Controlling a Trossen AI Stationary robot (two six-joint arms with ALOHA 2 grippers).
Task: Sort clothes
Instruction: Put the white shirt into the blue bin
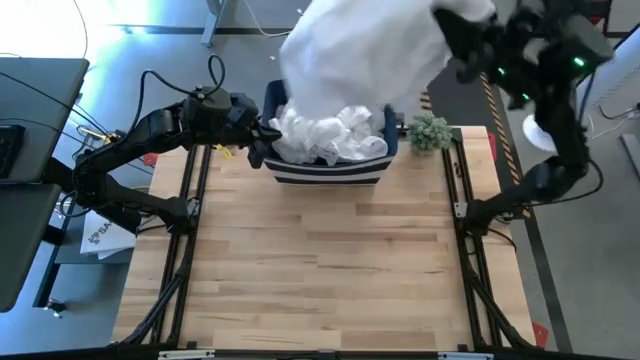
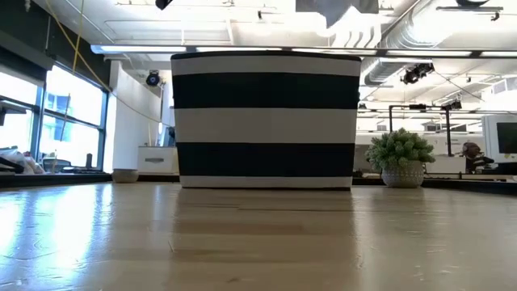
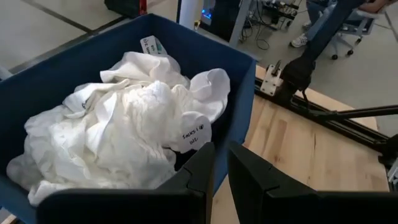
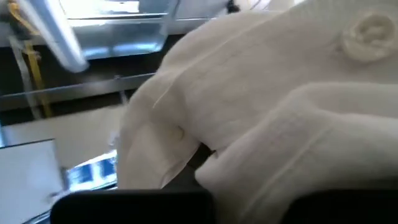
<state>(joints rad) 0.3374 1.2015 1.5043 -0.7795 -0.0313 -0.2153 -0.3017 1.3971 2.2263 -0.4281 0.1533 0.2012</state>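
Two arms work at a striped bin (image 1: 330,172): the right gripper (image 1: 455,45), clamped on a white garment (image 1: 350,50), lifts it clear, while the left gripper (image 3: 221,163), fingers nearly together, pinches the rim, likely steadying it.

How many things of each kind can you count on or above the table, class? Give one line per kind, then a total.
Striped fabric bins: 1
Potted plants: 1
White garments lifted in the air: 1, hanging from the right pincer
Heaps of white clothes in the bin: 1; separate pieces cannot be counted
Robot arms: 2; left pincer at the bin's edge
Total: 6
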